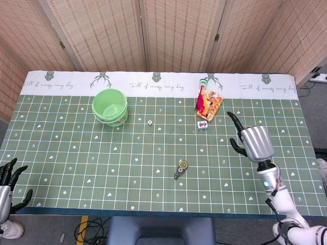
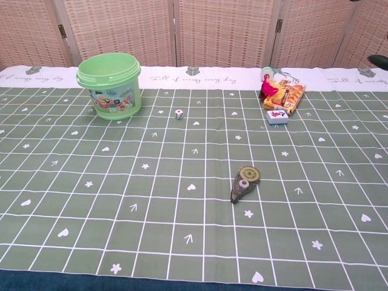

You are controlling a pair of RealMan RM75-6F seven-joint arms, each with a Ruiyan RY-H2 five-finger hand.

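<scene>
A small white die (image 1: 149,122) (image 2: 179,114) lies on the green checked tablecloth (image 1: 102,163), just right of a green plastic bucket (image 1: 110,107) (image 2: 110,85). My right hand (image 1: 253,142) is raised over the right side of the table with its fingers spread and nothing in it. It is nearest to a mahjong tile (image 1: 202,125) (image 2: 277,116); the chest view shows only a dark fingertip (image 2: 381,59) at the right edge. My left hand (image 1: 7,178) hangs off the table's front left corner, fingers apart and empty.
An orange and red snack packet (image 1: 209,103) (image 2: 284,94) lies at the back right behind the tile. A brown correction-tape dispenser (image 1: 181,169) (image 2: 245,183) sits near the table's middle front. Folding screens stand behind the table.
</scene>
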